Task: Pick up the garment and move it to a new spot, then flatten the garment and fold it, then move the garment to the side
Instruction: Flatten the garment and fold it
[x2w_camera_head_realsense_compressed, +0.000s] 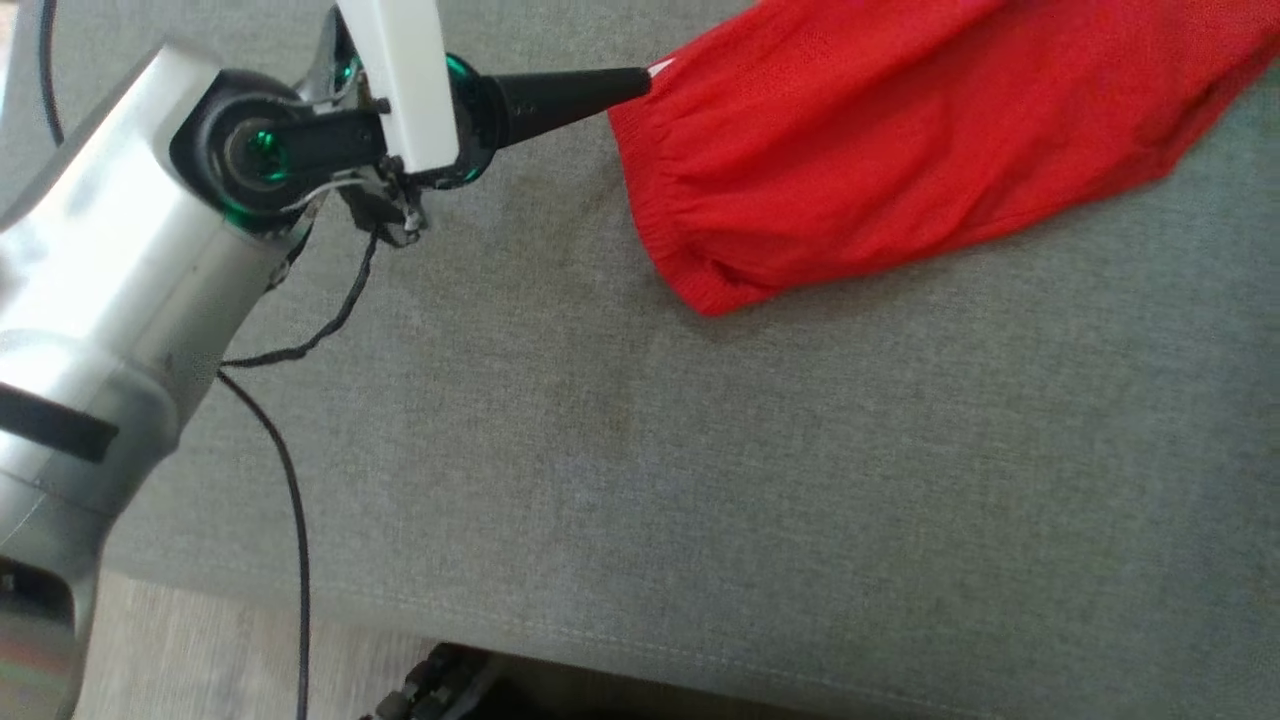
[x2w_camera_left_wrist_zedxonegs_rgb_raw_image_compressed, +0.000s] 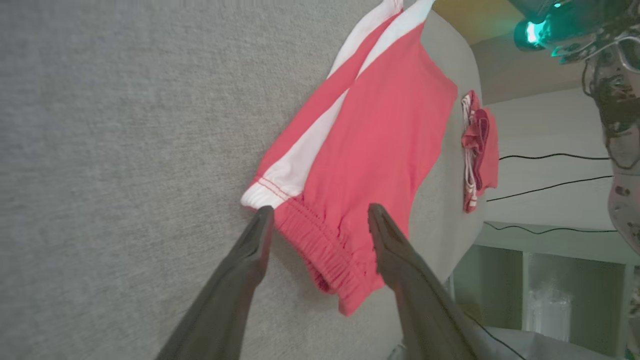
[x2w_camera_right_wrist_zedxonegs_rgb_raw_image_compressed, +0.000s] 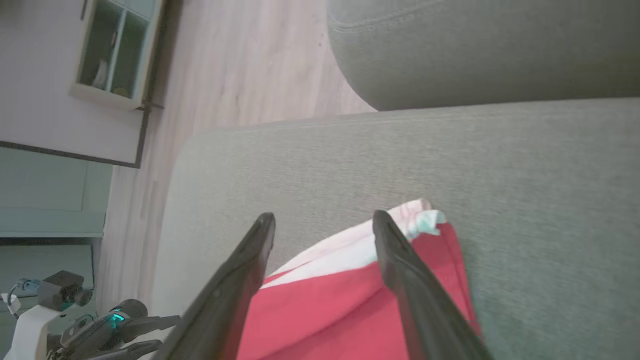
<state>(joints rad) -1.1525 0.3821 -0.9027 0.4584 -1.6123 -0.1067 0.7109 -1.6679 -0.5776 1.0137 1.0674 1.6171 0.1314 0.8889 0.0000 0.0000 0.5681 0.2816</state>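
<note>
A wide grey woven-fabric sofa cushion (x2w_camera_head_realsense_compressed: 700, 480) (x2w_camera_left_wrist_zedxonegs_rgb_raw_image_compressed: 100, 150) (x2w_camera_right_wrist_zedxonegs_rgb_raw_image_compressed: 400, 160) carries a red mesh pair of shorts with a white side stripe and a gathered elastic waistband (x2w_camera_head_realsense_compressed: 900, 150) (x2w_camera_left_wrist_zedxonegs_rgb_raw_image_compressed: 380, 135) (x2w_camera_right_wrist_zedxonegs_rgb_raw_image_compressed: 325, 310). In the head view the shorts lie on the cushion's far right part, with the waistband end turned toward the cushion's middle.

The left gripper (x2w_camera_head_realsense_compressed: 635, 85) (x2w_camera_left_wrist_zedxonegs_rgb_raw_image_compressed: 321, 212) (x2w_camera_right_wrist_zedxonegs_rgb_raw_image_compressed: 169, 330) reaches in low over the cushion's far left part. In the head view its dark fingers end at the waistband corner where the white stripe shows. In the left wrist view its jaws stand wide apart with the waistband lying between them, one tip just beside the white corner and the other over the red cloth. They are not closed on the cloth.

The right gripper (x2w_camera_right_wrist_zedxonegs_rgb_raw_image_compressed: 324, 220) hangs over the other end of the shorts. Its jaws are also spread wide, astride the white stripe near the hem, with nothing pinched; whether the tips touch the cloth cannot be told.

On the cushion's far edge in the left wrist view is a small crumpled red-and-white bundle of cloth (x2w_camera_left_wrist_zedxonegs_rgb_raw_image_compressed: 477, 150). A thin black cable (x2w_camera_head_realsense_compressed: 295, 520) hangs from the left arm across the cushion's near left corner. Beyond the cushion lie a pale wooden floor (x2w_camera_right_wrist_zedxonegs_rgb_raw_image_compressed: 240, 65) and a second grey cushion (x2w_camera_right_wrist_zedxonegs_rgb_raw_image_compressed: 475, 45).
</note>
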